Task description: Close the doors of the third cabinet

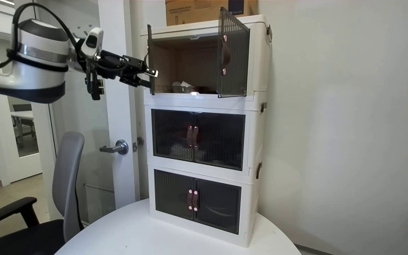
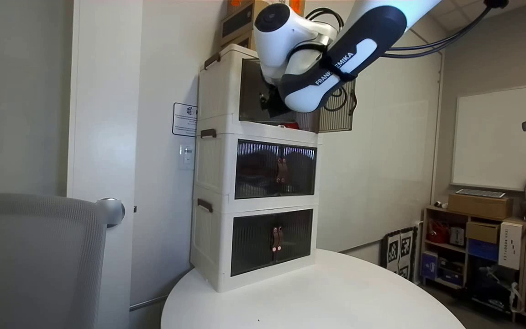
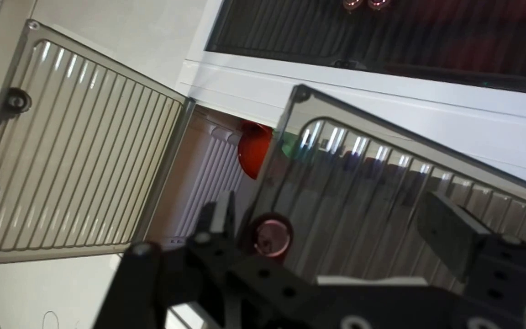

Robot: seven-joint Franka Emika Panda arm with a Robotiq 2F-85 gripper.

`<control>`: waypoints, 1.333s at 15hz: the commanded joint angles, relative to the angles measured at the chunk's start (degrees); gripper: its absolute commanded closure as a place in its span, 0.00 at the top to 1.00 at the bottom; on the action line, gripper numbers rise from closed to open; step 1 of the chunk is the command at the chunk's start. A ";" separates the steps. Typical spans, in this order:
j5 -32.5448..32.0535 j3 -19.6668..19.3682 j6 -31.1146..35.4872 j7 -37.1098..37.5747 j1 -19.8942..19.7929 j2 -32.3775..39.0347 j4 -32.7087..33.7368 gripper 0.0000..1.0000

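Note:
The third cabinet (image 1: pixel 260 63) is the top white unit of the stack; it also shows in an exterior view (image 2: pixel 219 91). Both its dark smoked doors stand open. One door (image 1: pixel 237 56) swings wide outward; it also shows in an exterior view (image 2: pixel 336 109) and at left in the wrist view (image 3: pixel 89 146). The other door (image 1: pixel 150 53) is edge-on beside my gripper (image 1: pixel 151 78). In the wrist view this door (image 3: pixel 359 196) lies behind my spread, empty fingers (image 3: pixel 327 203), one finger near its handle and free edge. Whether they touch it, I cannot tell. The arm hides most of the gripper in an exterior view (image 2: pixel 272 105).
The middle unit (image 1: pixel 198 102) and lowest unit (image 1: pixel 204 226) have shut doors. A red bowl (image 3: pixel 253 148) sits inside the top unit. A cardboard box (image 1: pixel 197 12) rests on top. The stack stands on a white round table (image 1: pixel 175 241) near a room door (image 1: pixel 119 177) and chair (image 1: pixel 67 170).

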 commanded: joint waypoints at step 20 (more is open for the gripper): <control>24.44 -1.43 33.98 -37.26 -8.10 28.95 -18.49 1.00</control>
